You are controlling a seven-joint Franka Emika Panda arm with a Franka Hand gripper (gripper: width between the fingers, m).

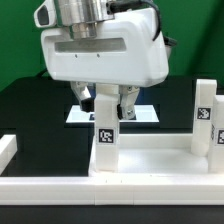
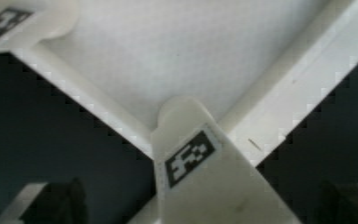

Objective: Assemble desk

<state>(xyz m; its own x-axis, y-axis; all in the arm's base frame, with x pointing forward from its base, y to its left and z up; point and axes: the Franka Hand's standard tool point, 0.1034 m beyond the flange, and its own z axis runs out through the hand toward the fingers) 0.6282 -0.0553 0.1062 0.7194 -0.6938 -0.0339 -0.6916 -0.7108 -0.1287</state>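
Desk tabletop (image 1: 140,165) lies on black table (image 1: 30,110), legs (image 1: 105,140) upright.

Below me the table (image 1: 30,110) is black and matte. On it lies the marker board (image 1: 148,116), thin, flat and white, mostly hidden from the exterior view; I make out what seems to be one dark tag on it. A long white border bar (image 1: 60,189) runs along the near edge. Behind the table hangs a green backdrop (image 1: 20,40).

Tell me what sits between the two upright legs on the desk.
Nothing: in the exterior view, only bare white plastic tabletop rim runs between the tagged white block leg under the open gripper and the second tagged leg.
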